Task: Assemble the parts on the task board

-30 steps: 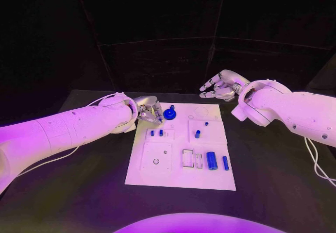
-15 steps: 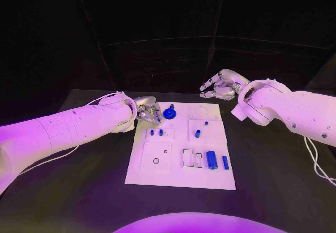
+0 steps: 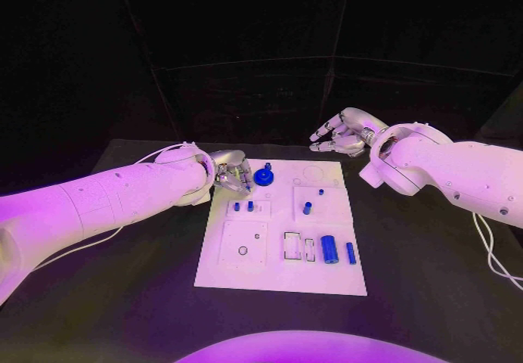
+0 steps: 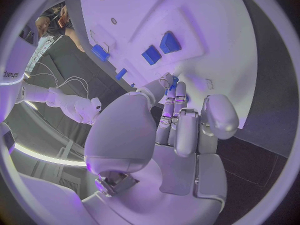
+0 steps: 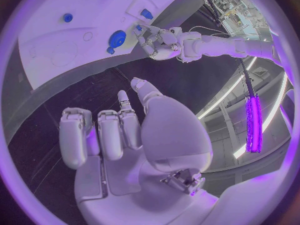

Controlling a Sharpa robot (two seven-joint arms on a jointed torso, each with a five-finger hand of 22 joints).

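The left robot hand pinches something small and blue beside the round blue part at the task board's far end; it looks light, rigid, slippery. The right robot hand hovers empty, fingers apart

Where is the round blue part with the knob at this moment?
In the head view, the round blue part stands at the far end of the task board, toward its left side, close beside the fingers of the left hand.
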